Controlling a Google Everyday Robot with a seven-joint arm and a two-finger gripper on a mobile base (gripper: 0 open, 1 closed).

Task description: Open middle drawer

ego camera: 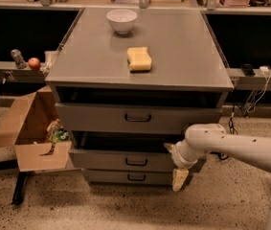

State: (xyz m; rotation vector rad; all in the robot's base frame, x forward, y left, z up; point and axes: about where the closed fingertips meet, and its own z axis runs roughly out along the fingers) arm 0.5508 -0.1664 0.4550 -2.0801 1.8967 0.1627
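Observation:
The grey cabinet has three drawers. The middle drawer (101, 159) has a flat front of medium height and a small dark loop handle (136, 162). It stands slightly out, with a dark gap above it. The taller top drawer (96, 117) also stands a little out, and the thin bottom drawer (106, 176) is below. My gripper (178, 177) points down at the right end of the middle drawer's front, well right of the handle. My white arm (231, 145) reaches in from the right.
A white bowl (121, 20) and a yellow sponge (139, 59) lie on the cabinet top (183, 47). An open cardboard box (34, 133) stands on the floor at the left. A red apple (34, 63) sits on the left shelf. Cables hang at the right (250, 99).

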